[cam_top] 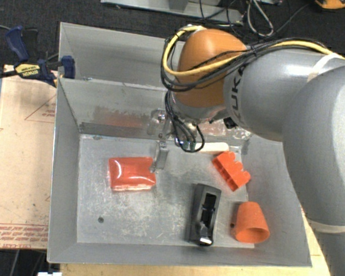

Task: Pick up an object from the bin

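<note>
Camera view, red pouch [131, 174]: flat, soft-looking red-orange packet lying left of centre on the bin floor.
claw [160, 161]: hangs right at the pouch's upper right corner. Touching it or just above it, honestly can't tell. Can't tell if it's apart or together either, since the orange wrist cover [206, 67] and its cables hide most of it.
ridged orange block [230, 170]: right of the claw, lying at an angle.
pale stick [213, 147]: just behind the block, left end lost under the wrist cables.
black thing [203, 214]: long, shiny, front and right of centre. No clue what it is.
orange cup [250, 223]: on its side, just right of the black thing.
bin [65, 153]: grey metal, with the arm [311, 119] covering its back right corner.
</note>
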Available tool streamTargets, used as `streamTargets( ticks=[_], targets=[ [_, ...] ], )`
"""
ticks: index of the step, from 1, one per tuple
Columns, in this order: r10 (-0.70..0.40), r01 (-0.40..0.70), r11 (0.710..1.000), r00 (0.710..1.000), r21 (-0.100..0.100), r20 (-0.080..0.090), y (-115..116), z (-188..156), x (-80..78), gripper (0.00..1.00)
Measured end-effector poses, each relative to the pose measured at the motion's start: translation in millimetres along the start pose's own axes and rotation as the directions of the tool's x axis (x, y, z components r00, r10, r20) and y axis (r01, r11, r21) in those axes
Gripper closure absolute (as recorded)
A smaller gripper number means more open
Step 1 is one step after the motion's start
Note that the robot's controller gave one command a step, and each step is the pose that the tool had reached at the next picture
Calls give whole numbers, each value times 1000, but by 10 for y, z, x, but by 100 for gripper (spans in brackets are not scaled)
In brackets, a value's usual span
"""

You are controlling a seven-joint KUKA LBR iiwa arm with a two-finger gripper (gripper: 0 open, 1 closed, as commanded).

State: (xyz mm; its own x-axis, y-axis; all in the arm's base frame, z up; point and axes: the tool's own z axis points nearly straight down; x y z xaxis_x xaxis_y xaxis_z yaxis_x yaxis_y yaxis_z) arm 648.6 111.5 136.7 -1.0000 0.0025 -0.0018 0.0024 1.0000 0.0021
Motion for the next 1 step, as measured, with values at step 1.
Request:
streamTargets(
  ticks=[1],
  targets=[
    [-133, 133, 991, 991, -2, 5, 146, 652, 295, 100]
  ],
)
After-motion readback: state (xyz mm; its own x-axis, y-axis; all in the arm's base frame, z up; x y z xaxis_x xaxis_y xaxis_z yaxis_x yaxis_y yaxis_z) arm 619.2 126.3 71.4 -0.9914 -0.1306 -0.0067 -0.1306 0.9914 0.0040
